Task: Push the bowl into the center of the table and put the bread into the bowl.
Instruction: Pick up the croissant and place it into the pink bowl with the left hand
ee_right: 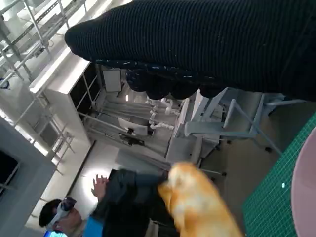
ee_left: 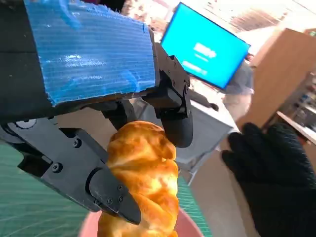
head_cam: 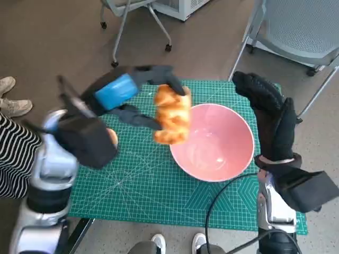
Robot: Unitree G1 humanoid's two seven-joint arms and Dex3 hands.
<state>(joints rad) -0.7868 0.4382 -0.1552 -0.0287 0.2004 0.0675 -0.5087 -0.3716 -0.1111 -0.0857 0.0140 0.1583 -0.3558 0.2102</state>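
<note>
Green cutting mat (head_cam: 137, 185) covers the small table, which stands on a brown floor with grey chairs (head_cam: 302, 26) beyond it. Your landmark is the pink bowl (head_cam: 212, 142), sitting upright on the mat, somewhat right of the mat's middle. The bread (head_cam: 172, 114), a golden twisted roll, is held in the air just over the bowl's left rim, partly overlapping it in the head view. Your left hand (head_cam: 132, 95) pinches that bread between black fingers (ee_left: 173, 103) on one side and the thumb on the other; the left wrist view shows the grip plainly, with the bowl's pink edge under the roll. Your right hand (head_cam: 273, 119) stands at the bowl's right side, gloved fingers extended together and holding nothing; it is well above the rim, not touching it. Left of the bowl, off the mat, note a person in a striped garment (head_cam: 13, 153) and pale shoes (head_cam: 13, 100). The right wrist view shows the glove, the bread blurred, and a person (ee_right: 64, 215) in the background.
</note>
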